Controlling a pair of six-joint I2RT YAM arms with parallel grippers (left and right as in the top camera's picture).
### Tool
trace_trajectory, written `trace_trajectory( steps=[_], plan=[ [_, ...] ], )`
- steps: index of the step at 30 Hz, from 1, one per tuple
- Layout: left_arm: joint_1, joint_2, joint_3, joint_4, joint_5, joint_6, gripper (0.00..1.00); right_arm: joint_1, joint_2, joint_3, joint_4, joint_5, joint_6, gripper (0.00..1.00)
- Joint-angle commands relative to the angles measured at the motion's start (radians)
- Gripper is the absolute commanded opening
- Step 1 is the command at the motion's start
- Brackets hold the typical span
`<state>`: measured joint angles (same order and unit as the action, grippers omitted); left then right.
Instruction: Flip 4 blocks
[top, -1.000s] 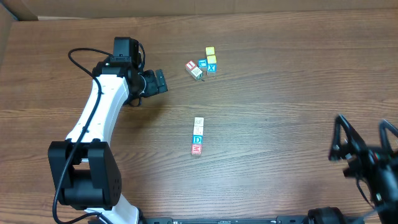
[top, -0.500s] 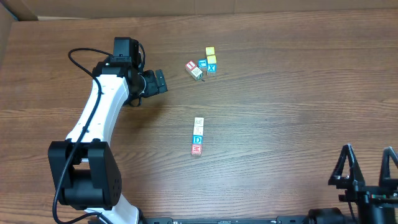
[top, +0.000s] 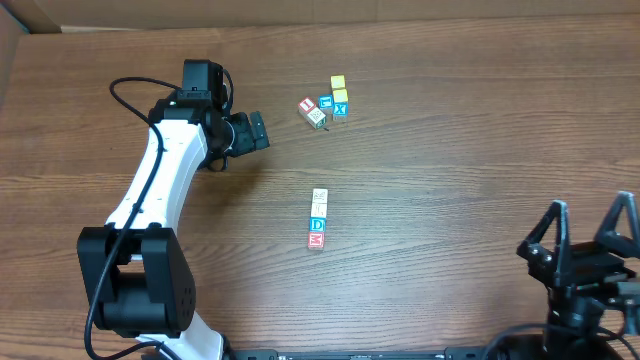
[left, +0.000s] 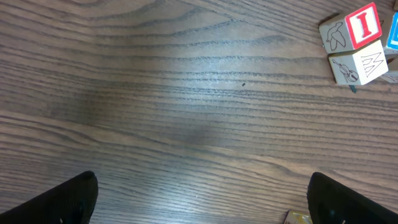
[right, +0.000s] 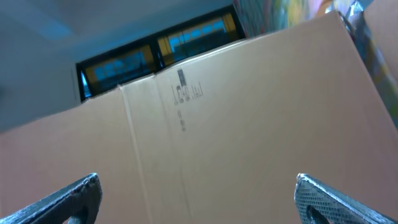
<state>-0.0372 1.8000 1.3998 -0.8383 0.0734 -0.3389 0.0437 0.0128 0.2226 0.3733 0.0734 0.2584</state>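
Blocks (top: 318, 218): four small cubes in one touching column at the centre of the overhead view, on the table (top: 450, 170). From the top of the frame downward they are the cream block (top: 320, 196), a block too small to read (top: 319, 210), the blue D block (top: 318, 224) and the red M block (top: 316, 240). Neither gripper touches the column.

A second group lies at the upper centre of the frame, well apart from the column. It comprises the red I block (top: 307, 104), a pale picture block (top: 317, 118) touching it, a blue block, two yellow blocks (top: 339, 89) and the X block (top: 340, 109). In the left wrist view the I block and picture block sit in the upper right corner.

Left gripper (top: 256, 131): just left of the second group and apart from it. Its jaws stand wide apart with nothing between them. Its fingertips (left: 68, 199) occupy the lower corners of the wrist view, with bare wood between.

Right gripper (top: 585, 235): lower right corner of the overhead view, well apart from all blocks, with its fingers spread and empty. Its wrist view shows mostly cardboard (right: 249, 124).
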Motion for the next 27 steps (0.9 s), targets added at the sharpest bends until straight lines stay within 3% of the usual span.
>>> trace_trajectory(
  steps=[1, 8, 13, 20, 24, 27],
  plan=[
    [0.004, -0.005, 0.01, 0.001, -0.006, -0.013, 1.0, -0.006, -0.009, -0.089, 0.099, -0.02, 0.0, 1.0],
    [0.004, -0.005, 0.01, 0.001, -0.006, -0.013, 1.0, -0.006, -0.009, -0.216, 0.139, -0.017, -0.002, 1.0],
    [0.004, -0.005, 0.01, 0.001, -0.006, -0.013, 1.0, -0.006, -0.009, -0.215, -0.034, -0.027, -0.053, 1.0],
    [0.004, -0.005, 0.01, 0.001, -0.006, -0.013, 1.0, -0.006, -0.01, -0.215, -0.443, -0.029, -0.138, 1.0],
    [0.004, -0.005, 0.01, 0.001, -0.006, -0.013, 1.0, -0.006, -0.01, -0.215, -0.455, -0.107, -0.32, 1.0],
    [0.004, -0.005, 0.01, 0.001, -0.006, -0.013, 1.0, -0.006, -0.01, -0.215, -0.455, -0.102, -0.37, 1.0]
  ],
)
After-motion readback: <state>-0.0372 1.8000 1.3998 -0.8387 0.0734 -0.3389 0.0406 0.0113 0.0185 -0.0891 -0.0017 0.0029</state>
